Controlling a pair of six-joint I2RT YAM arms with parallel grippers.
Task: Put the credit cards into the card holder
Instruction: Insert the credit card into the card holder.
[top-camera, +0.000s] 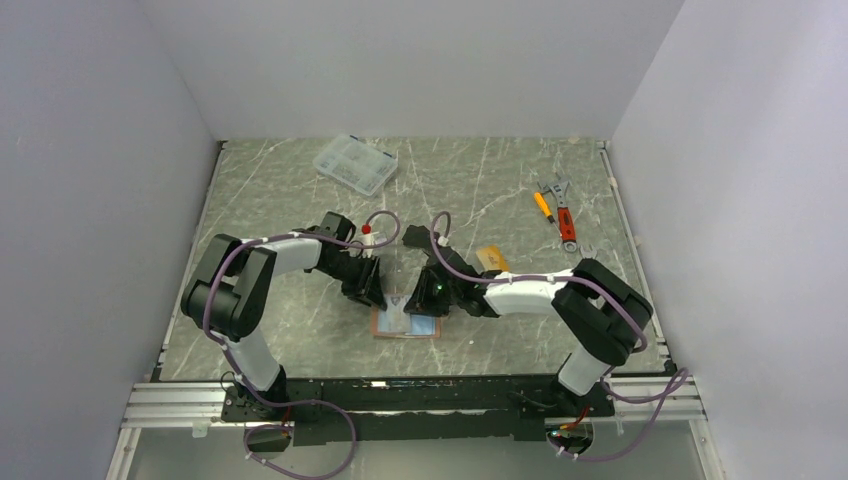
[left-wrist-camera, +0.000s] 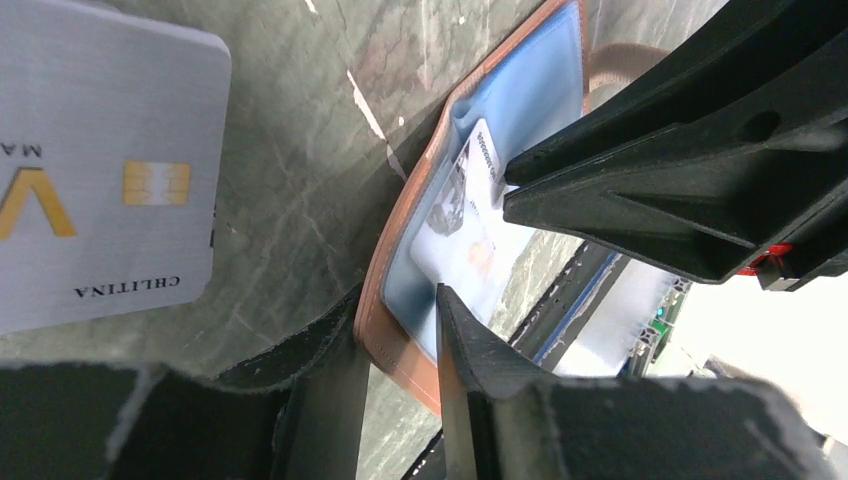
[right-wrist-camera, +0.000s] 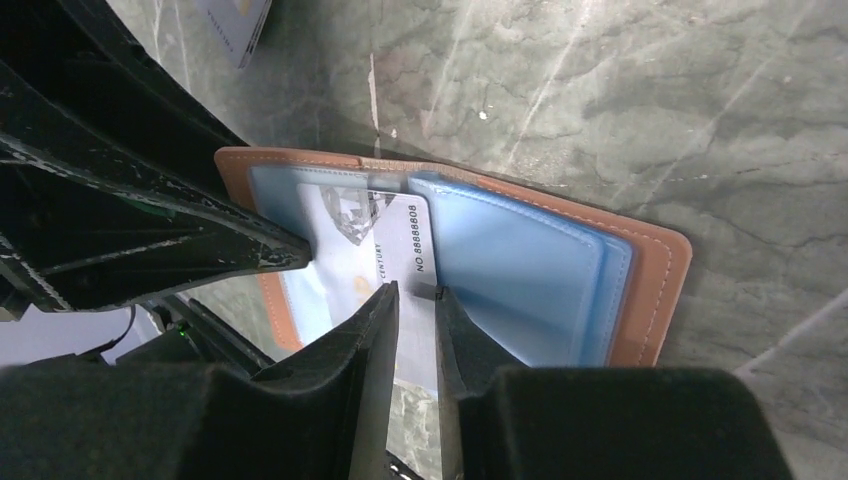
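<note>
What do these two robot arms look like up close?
Both the left arm and the right arm have white tube sections between chunky black joints, with a thin purplish cable looping along each. Each ends in a matte black gripper with two tapered plastic fingers.

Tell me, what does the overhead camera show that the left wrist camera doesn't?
Only the overhead view shows both arms whole, the clear box, the wrench and screwdriver and an orange card. The left wrist view shows more clearly a silver card lying beside the holder, and a printed card inside its blue pocket. Both show the open holder on the table, with both grippers at it.
</note>
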